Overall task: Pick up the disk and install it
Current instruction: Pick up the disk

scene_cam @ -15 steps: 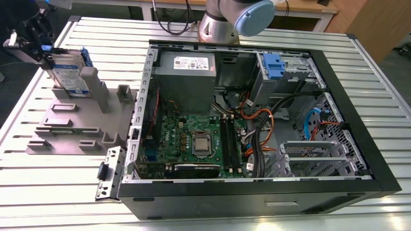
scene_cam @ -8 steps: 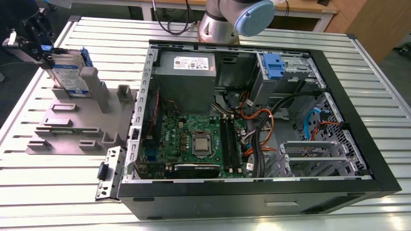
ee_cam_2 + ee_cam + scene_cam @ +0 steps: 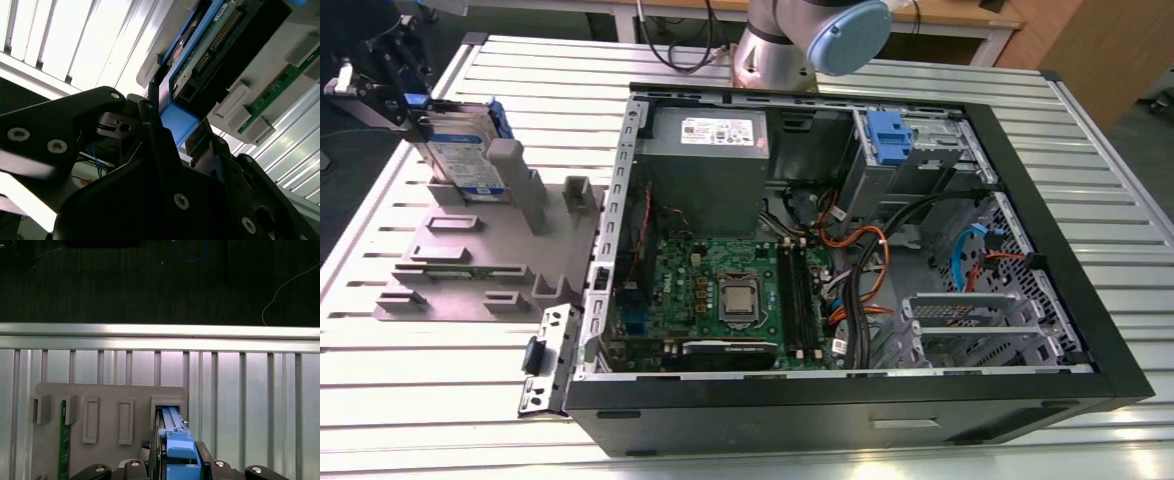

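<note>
The hand [image 3: 394, 92] is closed on the top end of the disk [image 3: 464, 155]; the disk stands near upright in the rack [image 3: 454, 250] on the desk [image 3: 1101, 150]; in the exterior view, the case [image 3: 827, 412] lies at 3 o'clock from it.

disk [image 3: 462, 155]: lower end hidden in grey holder [image 3: 474, 245] | arm [image 3: 774, 55]: cut by exterior view's top edge

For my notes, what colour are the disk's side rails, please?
Blue; the disk's rail shows best in the first wrist view.
</note>
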